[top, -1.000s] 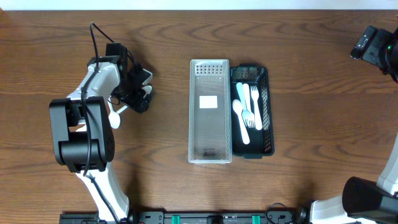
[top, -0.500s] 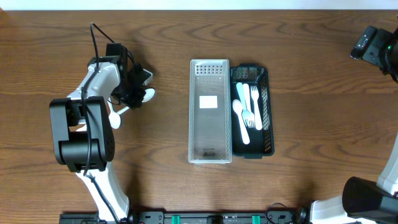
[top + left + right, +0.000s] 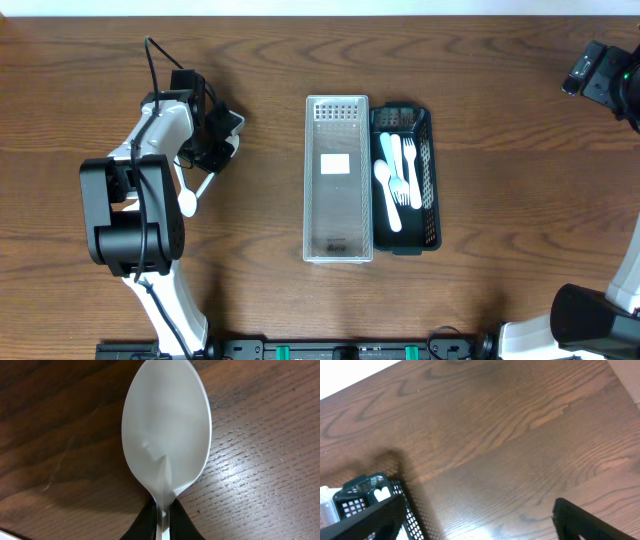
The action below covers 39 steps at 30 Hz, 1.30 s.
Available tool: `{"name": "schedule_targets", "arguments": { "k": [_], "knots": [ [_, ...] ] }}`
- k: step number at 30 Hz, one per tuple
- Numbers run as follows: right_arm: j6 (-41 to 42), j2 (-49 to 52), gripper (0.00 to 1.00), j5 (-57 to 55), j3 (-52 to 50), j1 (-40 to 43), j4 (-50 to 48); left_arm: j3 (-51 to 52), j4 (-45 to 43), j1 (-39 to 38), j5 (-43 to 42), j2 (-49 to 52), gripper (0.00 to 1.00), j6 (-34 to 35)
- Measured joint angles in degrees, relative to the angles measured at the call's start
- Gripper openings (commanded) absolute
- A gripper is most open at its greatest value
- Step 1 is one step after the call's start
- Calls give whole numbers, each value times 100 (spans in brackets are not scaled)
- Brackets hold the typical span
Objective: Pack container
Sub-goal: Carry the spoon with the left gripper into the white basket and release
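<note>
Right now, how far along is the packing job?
Done: several white utensils lie in the black basket. In hand: the left pincer is shut on a white spoon, well left of the basket. Left: carrying it over and dropping it in; the clear container holds no cutlery.

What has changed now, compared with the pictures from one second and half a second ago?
The left hand closed on the handle of the white spoon, and the spoon's bowl swung a little toward the far edge of the table. The right hand stayed open at the far corner. The clear container, the black basket and the cutlery in it did not move.
</note>
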State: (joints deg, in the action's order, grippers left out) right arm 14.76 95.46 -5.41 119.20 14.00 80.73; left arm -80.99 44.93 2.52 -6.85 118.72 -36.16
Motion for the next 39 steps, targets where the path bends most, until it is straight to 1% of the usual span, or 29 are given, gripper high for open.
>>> {"name": "schedule_targets", "arguments": {
  "k": [4,7,13,17,21,26,32,36,39],
  "knots": [
    [-15,0,99,-4,0,0,-17,-17,20,-24,90,-59,6,59],
    [-46,0,99,-2,0,0,-42,-107,50,-118,175,-286,7,197],
    [-170,0,98,-4,0,0,-68,-525,133,-584,282,-1333,6,516],
    [-264,0,99,-4,0,0,-83,-837,208,-1032,299,-2046,6,992],
    [-326,0,99,-2,0,0,-85,-1001,192,-1683,321,-2643,6,1797],
    [-361,0,99,-4,0,0,-85,-1047,271,-2623,297,-2879,6,3202],
    [-369,0,99,-4,0,0,-85,-916,323,-3213,295,-2450,6,4389],
    [-369,0,99,-4,0,0,-85,-855,350,-3390,295,-1886,6,5088],
    [-369,0,99,-4,0,0,-85,-839,352,-3467,295,-1453,6,5464]
  ]
}}
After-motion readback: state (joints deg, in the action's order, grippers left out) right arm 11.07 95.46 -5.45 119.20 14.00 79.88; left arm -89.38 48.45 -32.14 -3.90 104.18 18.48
